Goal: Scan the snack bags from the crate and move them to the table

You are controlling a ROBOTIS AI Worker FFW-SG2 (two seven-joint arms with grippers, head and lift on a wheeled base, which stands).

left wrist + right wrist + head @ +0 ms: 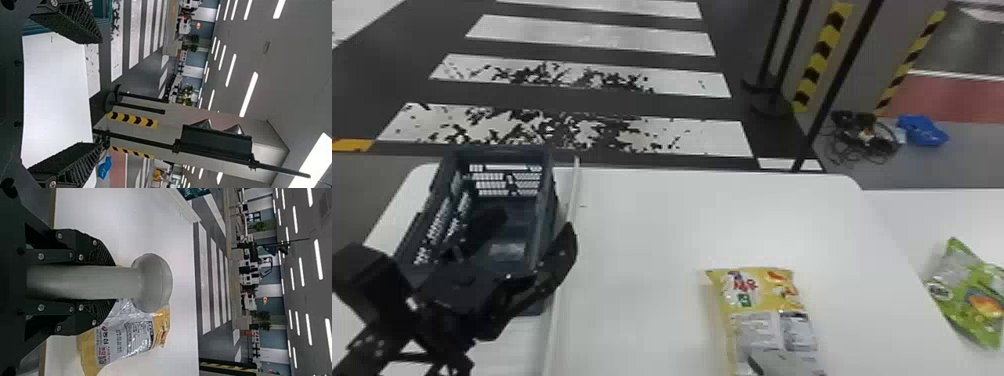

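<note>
Snack bag number one, a yellow plastic packet with a silver-grey printed panel (747,305), lies flat on the smooth white table (642,225), towards the near side of my head view. I see a second one, a bright green plastic packet with an orange picture on it (964,295), on another white table (892,210) to the right.

Over on the left, I have the left gripper (532,225) above the dark blue-grey plastic crate with slotted walls (546,200). Its two black fingers stand well apart, and the left wrist view gives me nothing between them. A long white raised strip (575,192) runs along the table just beside the crate.

My right gripper (115,282) is clamped on the handle of a pale grey scanner with a rounded head (152,282), one finger pressed to each side. From the right wrist camera, the scanner partly covers the yellow packet; I can't tell whether the two touch.

Past the tables I can make out white crossing stripes (592,37) on dark floor, a heap of black cables (864,140) and a crumpled-looking blue item (923,131) near it.
</note>
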